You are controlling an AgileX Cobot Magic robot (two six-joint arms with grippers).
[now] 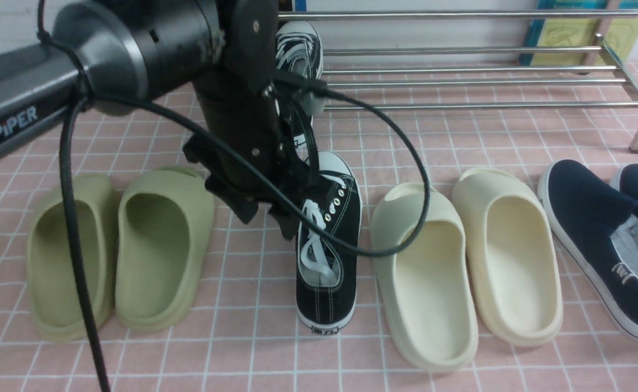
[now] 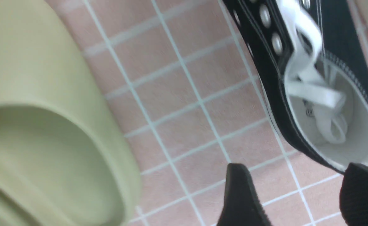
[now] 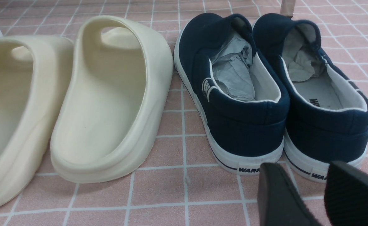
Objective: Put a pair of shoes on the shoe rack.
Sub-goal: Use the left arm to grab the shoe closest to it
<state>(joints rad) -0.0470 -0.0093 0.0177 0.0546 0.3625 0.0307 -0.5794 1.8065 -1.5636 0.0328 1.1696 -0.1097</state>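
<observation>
One black sneaker is lying on the pink counter, green slides at its 9 o'clock, cream slides at 3. Its mate is sitting on the shoe rack at 12. The left jaws are hanging released beside the lying sneaker's heel, the right jaws gaping empty. Being light, floppy canvas, it is likely wanting a pinch on the stiffer heel collar.

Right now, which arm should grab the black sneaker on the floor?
Left. The left tool hangs open right beside the black sneaker. The right tool is over by the navy slip-ons, past the cream slides.
</observation>
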